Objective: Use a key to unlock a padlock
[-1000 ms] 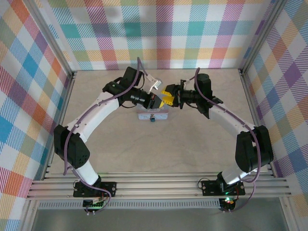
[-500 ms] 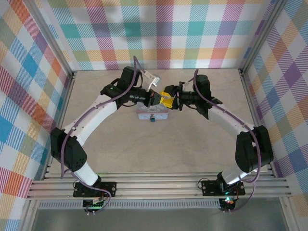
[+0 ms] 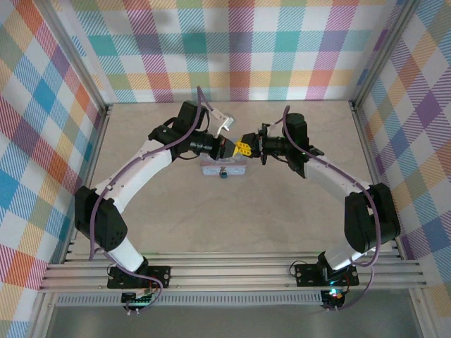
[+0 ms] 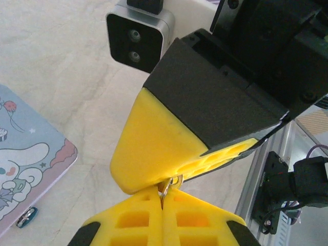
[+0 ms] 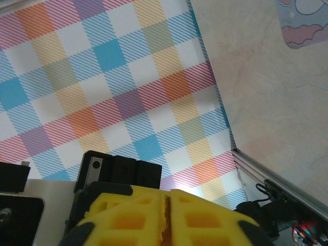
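Observation:
The two yellow-fingered grippers meet tip to tip above the table's middle. My left gripper point(image 3: 230, 147) point(image 4: 163, 197) is shut on a small metal key point(image 4: 167, 188), whose ring pokes out of its fingertips. My right gripper point(image 3: 246, 148) point(image 5: 165, 201) comes in from the opposite side, and its jaws are shut over the key's ring point(image 4: 178, 180). The padlock point(image 3: 223, 174) point(image 4: 25, 217), tiny and dark with a teal spot, lies on the table against the near edge of the tin, below both grippers and apart from them.
A pale blue cartoon-printed tin point(image 3: 222, 167) point(image 4: 25, 164) point(image 5: 303, 23) lies flat under the grippers. Plaid walls and aluminium rails point(image 3: 366, 134) enclose the beige table point(image 3: 232, 225). The right arm's wrist camera point(image 4: 137, 36) sits close in front of the left wrist.
The right gripper has stayed at the left gripper's tips, and its jaws have gone from part open to shut on the key's ring. The left gripper stayed shut.

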